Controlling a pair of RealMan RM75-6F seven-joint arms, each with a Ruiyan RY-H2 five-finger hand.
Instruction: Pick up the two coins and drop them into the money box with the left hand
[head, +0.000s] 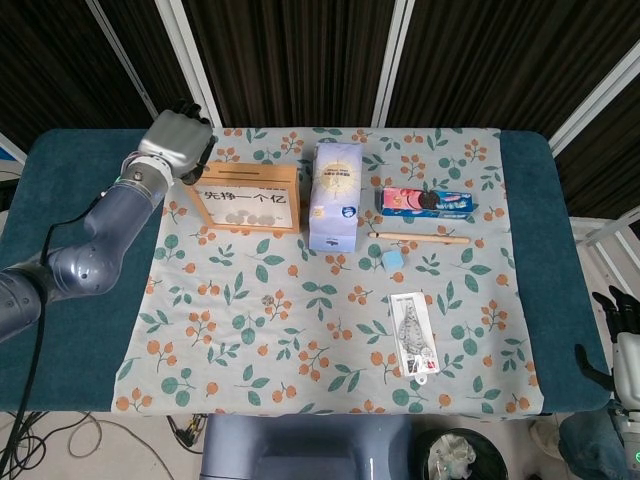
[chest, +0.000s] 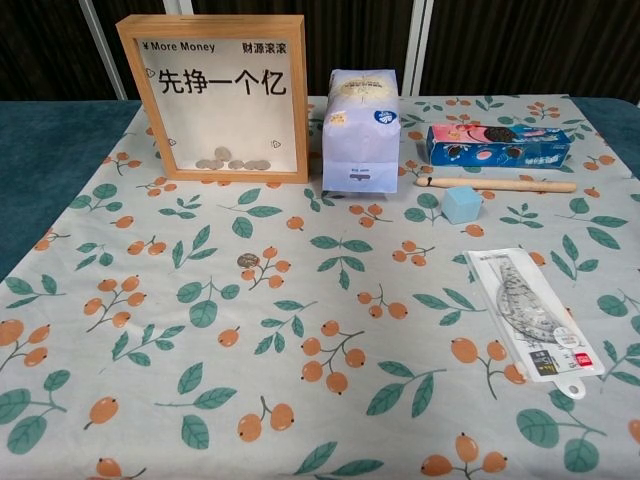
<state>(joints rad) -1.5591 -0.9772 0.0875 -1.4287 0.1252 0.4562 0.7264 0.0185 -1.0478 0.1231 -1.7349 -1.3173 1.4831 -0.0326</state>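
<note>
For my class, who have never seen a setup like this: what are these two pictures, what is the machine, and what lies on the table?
One picture looks down from the robot's head, the other looks forward from its chest. The left robot hand hovers at the top left corner of the wooden money box; whether it holds anything cannot be told. The right robot hand hangs beside the table's edge. On the floral tablecloth lie one coin, a light purple bag, a biscuit pack, a wooden stick, a blue cube and a packaged ruler set.
</note>
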